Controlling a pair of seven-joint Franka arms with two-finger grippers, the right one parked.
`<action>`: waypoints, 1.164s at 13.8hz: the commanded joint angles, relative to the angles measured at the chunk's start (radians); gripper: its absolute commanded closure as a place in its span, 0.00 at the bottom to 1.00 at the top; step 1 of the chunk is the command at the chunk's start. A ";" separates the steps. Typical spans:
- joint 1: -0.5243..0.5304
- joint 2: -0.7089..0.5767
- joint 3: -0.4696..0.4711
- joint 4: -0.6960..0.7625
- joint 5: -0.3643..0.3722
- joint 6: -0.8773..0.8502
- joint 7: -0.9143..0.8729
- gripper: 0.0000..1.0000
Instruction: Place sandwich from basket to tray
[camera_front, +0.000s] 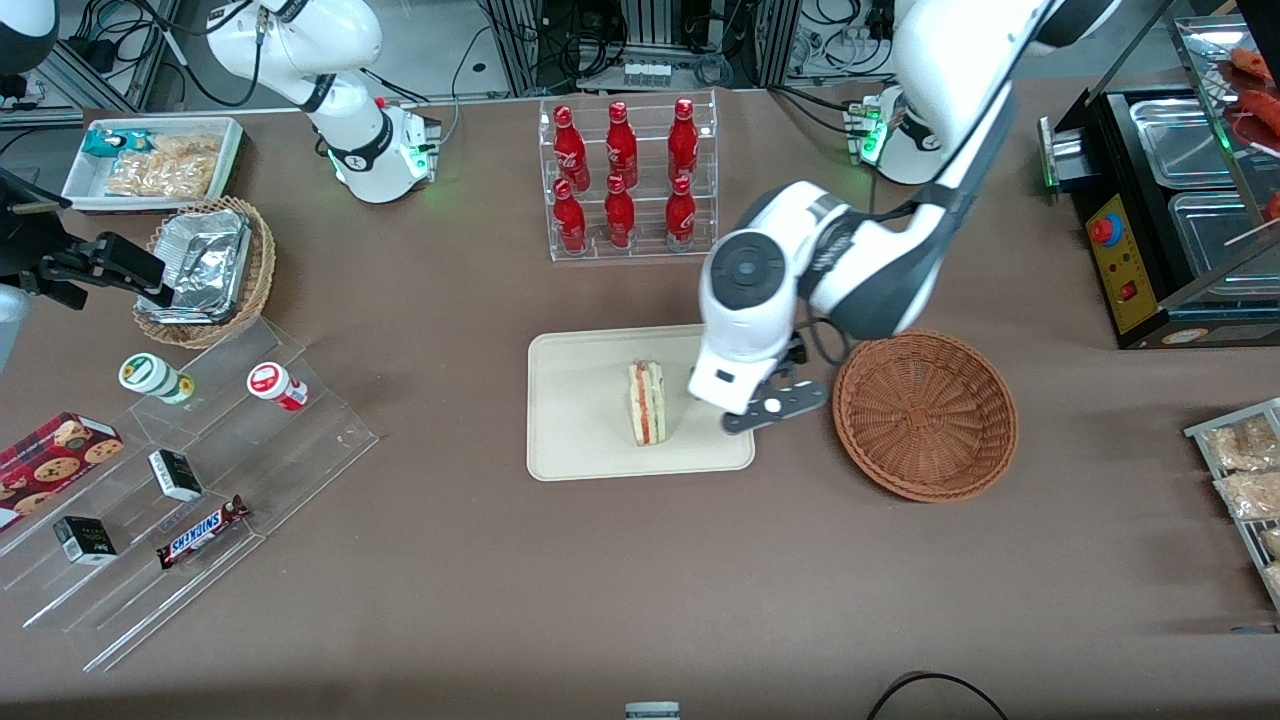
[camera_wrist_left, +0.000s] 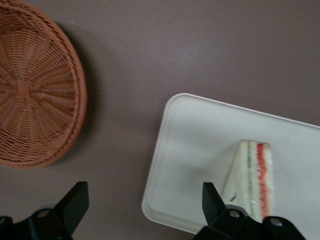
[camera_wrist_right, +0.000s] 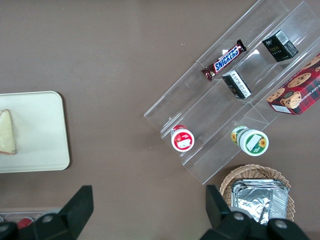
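While my claw (camera_wrist_left: 142, 212) hangs well above the tray's (camera_front: 580, 440) edge, on the side nearest the basket (camera_front: 925, 413), its two dark fingers (camera_wrist_left: 75, 202) stand wide apart with nothing between them. I see the sandwich (camera_front: 646, 402) already standing on the tray, near its middle, on its long edge with the pink-red and green filling layers facing up. It sits well below the claw, off to one side, and does not touch it. The basket, round and reddish-brown, rests on the brown worktop (camera_front: 640, 580) next to the tray and looks empty.

I judge the sandwich light, soft and easy to crush, with layers that could slide apart. If I had to take it again, I would close gently across the two flat bread faces, low on the wedge, not on the filling edge or the thin tip.
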 joint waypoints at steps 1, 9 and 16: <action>0.102 -0.142 -0.004 -0.162 -0.041 0.003 0.148 0.00; 0.365 -0.354 0.001 -0.240 -0.160 -0.191 0.599 0.00; 0.445 -0.394 0.004 -0.133 -0.157 -0.334 0.725 0.00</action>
